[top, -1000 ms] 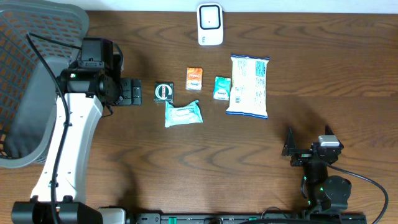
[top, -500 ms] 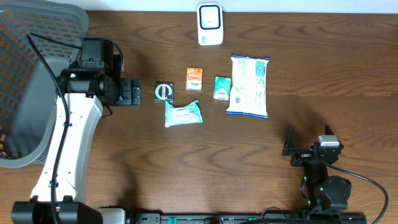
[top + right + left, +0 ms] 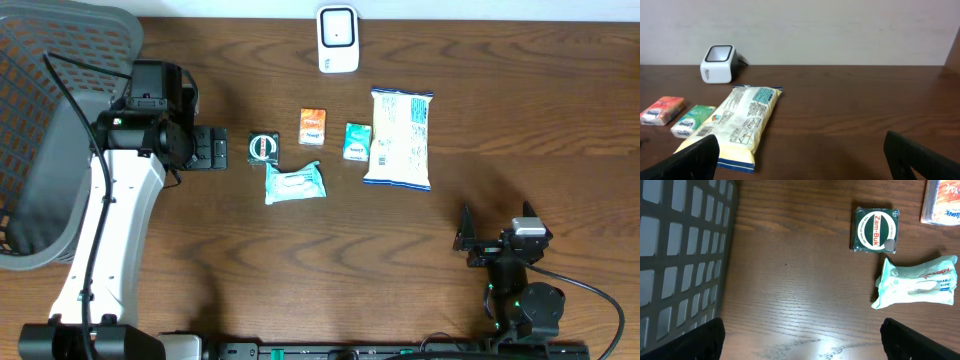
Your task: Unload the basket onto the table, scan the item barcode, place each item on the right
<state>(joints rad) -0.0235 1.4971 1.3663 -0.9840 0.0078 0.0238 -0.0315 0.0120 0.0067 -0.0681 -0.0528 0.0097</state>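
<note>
Nearest the base, the right end effector point(image 3: 496, 225) hangs spread wide and empty over the counter point(image 3: 300, 270). The left end effector point(image 3: 218, 150), fingers likewise apart and holding nothing, faces the Zam-Buk box point(image 3: 874, 229) just beside it, the likely item. It looks small, rigid and light with a glossy face; pinching its opposite edges seems safest. The soft wipes pack point(image 3: 916, 281) lies beside it; the scanner point(image 3: 338, 39) stands farthest.

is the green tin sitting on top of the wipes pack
No, the green tin lies beside the wipes pack, with a gap between them.
</note>
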